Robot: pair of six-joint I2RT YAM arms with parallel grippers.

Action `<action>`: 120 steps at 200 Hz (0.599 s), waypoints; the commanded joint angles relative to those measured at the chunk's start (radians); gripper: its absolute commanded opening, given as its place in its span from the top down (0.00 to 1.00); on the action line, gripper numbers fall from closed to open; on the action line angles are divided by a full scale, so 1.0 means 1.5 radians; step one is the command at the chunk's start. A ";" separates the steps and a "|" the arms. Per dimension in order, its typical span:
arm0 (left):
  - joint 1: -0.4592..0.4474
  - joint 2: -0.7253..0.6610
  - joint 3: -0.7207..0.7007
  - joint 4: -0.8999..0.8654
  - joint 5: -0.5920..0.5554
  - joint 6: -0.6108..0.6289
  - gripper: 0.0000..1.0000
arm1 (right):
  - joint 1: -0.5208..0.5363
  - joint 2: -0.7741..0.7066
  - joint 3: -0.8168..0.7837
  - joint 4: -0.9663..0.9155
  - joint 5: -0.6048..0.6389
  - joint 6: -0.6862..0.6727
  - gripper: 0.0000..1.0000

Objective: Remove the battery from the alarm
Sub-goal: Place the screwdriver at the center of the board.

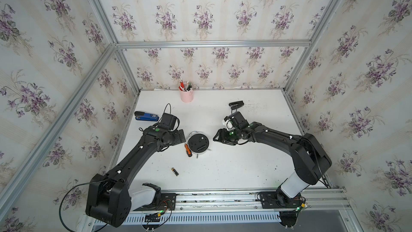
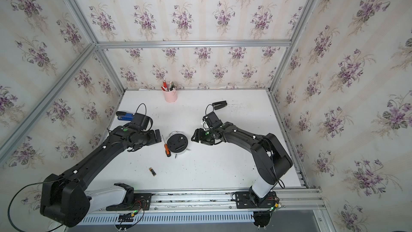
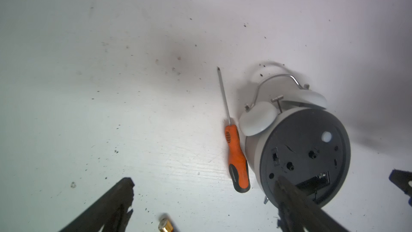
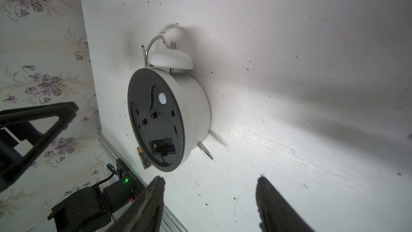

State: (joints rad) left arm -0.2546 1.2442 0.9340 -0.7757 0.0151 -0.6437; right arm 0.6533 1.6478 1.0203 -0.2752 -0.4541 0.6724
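The battery (image 1: pixel 175 171) is lying loose on the white desk (image 1: pixel 245 164), well apart from the alarm (image 1: pixel 198 143) and nearer the front rail. The alarm is resting face down with its black back up, and its battery bay (image 3: pixel 314 183) is showing open and empty, so I am judging the removal done.

The left hand (image 3: pixel 204 184) is hanging just beside the alarm with its jaws spread wide and nothing between them. The right hand (image 4: pixel 210 180) is hovering near the alarm's other side, jaws moderately apart and also empty.

The battery is looking light, stiff and smooth. It is probably inclined to roll, so a pinch across the middle of its barrel is seeming safest. The alarm is looking rigid but awkward. Its round rim is offering a better hold than the thin handle or bells.

I am counting 1 battery, 1 alarm, 1 orange-handled screwdriver (image 1: pixel 188 150) lying just beside the alarm, 1 blue stapler (image 1: pixel 146 116), 1 pink cup (image 1: pixel 186 95) of pens, and 2 hands.
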 commanded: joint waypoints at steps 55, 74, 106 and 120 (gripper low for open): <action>0.008 0.180 0.155 -0.060 0.147 0.076 0.32 | -0.060 0.004 0.049 -0.063 -0.016 -0.056 0.32; -0.002 0.224 0.180 -0.078 0.149 0.081 0.62 | -0.060 0.011 0.059 -0.067 -0.019 -0.068 0.33; -0.010 0.263 0.188 -0.106 0.099 0.081 0.94 | -0.059 0.014 0.063 -0.077 -0.020 -0.077 0.33; -0.013 0.281 0.189 -0.107 0.098 0.085 1.00 | -0.059 0.009 0.055 -0.074 -0.019 -0.075 0.33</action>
State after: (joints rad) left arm -0.2691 1.6367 1.2133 -0.8925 0.1963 -0.5362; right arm 0.5636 1.6691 1.1107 -0.3702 -0.4759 0.5758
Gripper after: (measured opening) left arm 0.046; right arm 0.672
